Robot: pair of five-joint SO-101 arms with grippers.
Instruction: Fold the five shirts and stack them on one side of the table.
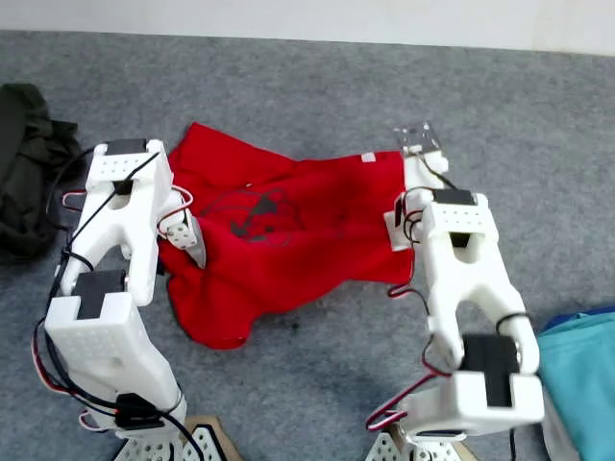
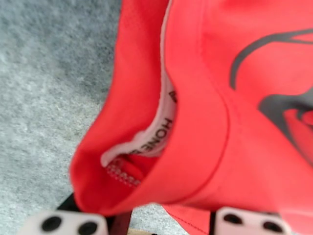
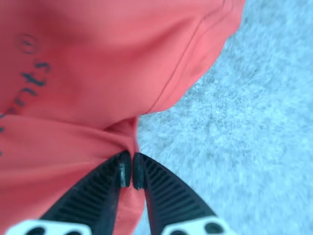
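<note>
The red shirt (image 1: 288, 240) lies crumpled mid-frame on the gray counter (image 1: 317, 86). The right tool (image 3: 128, 171) pinches its right edge, closed tight. The left tool (image 1: 192, 245) sits at its left edge; I cannot tell its grip.

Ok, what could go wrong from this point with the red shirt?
The right hand is shut on just a thin pinch of the red printed fabric shirt at its very tips; a pull could slip it free. The shirt lies bunched and creased on the grey felt-covered table, so a fold from here may well come out uneven.
</note>
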